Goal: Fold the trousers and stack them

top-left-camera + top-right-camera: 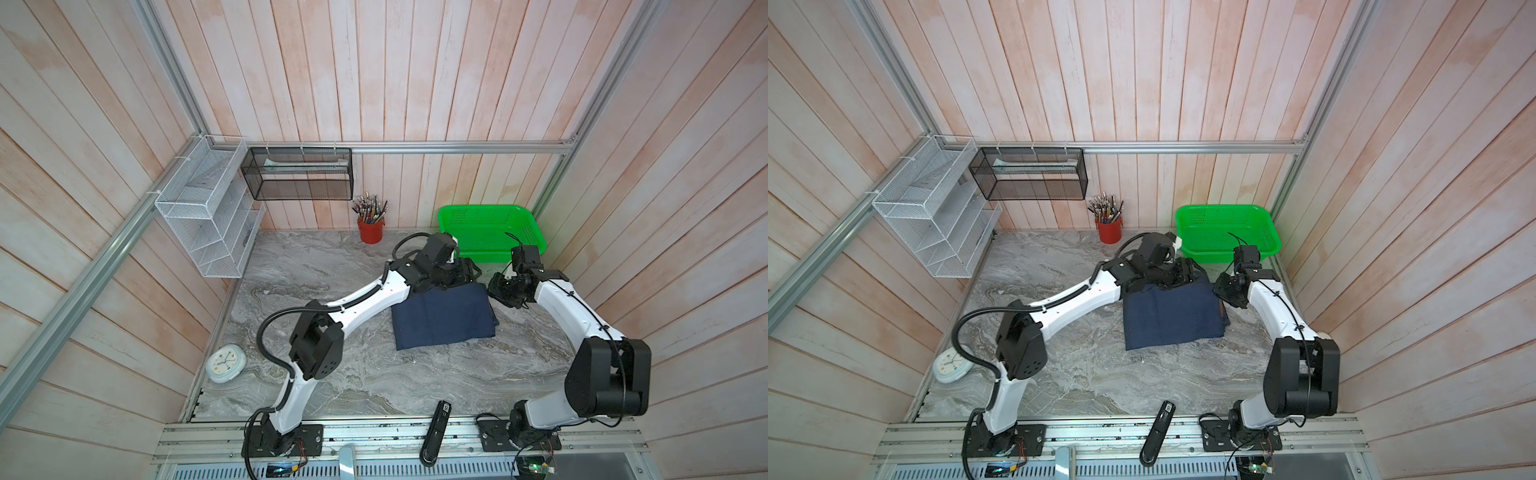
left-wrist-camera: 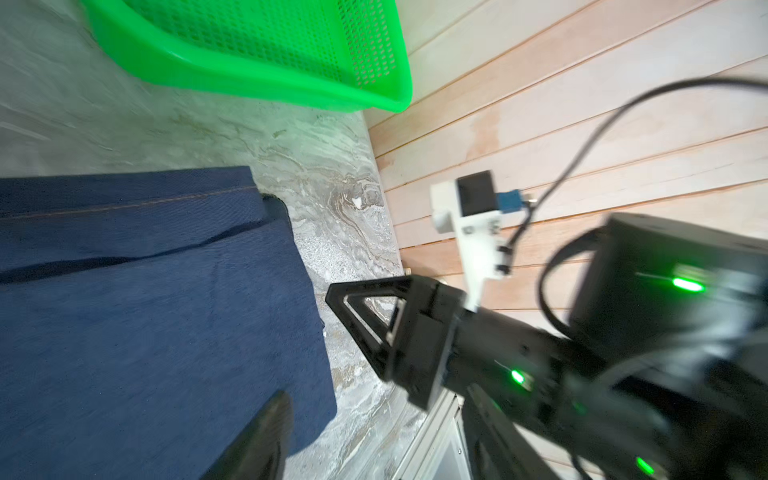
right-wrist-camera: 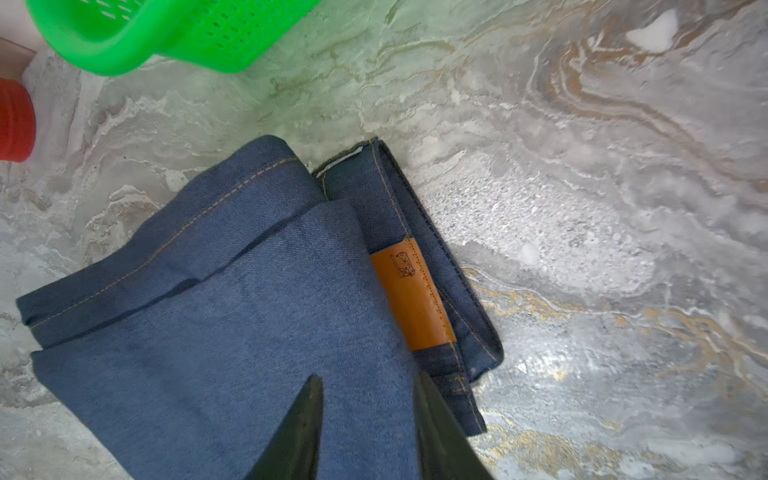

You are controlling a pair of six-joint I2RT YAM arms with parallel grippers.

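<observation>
The trousers (image 1: 444, 318) lie folded into a compact rectangle on the grey marble table (image 1: 374, 374), right of centre and just in front of the green perforated basket (image 1: 482, 208); cloth and basket are close but apart. In the right wrist view the dark blue denim (image 3: 228, 332) shows stacked layers, with a hem sewn in tan thread along the far side. The waistband peeks out at the right edge and carries a tan leather patch (image 3: 411, 295).

The left gripper (image 1: 455, 272) reaches across the middle to the far edge of the folded trousers, on the side nearest the basket. In its own wrist view its two fingers stand wide apart over the denim (image 2: 145, 311), which lies flat below them and is not pinched, so the jaws are released.

The right gripper (image 1: 500, 291) hangs at the far right corner of the bundle, next to the waistband. In the right wrist view its fingertips (image 3: 309, 415) are spread, with a strip of flat denim showing in the gap, and the jaws grasp nothing. The left wrist view shows this gripper (image 2: 374, 332), blurred, just beside the cloth's edge.

A red pen cup (image 1: 370, 232) stands at the back wall, left of the basket. A round white clock (image 1: 224, 363) lies at the table's left edge.
</observation>
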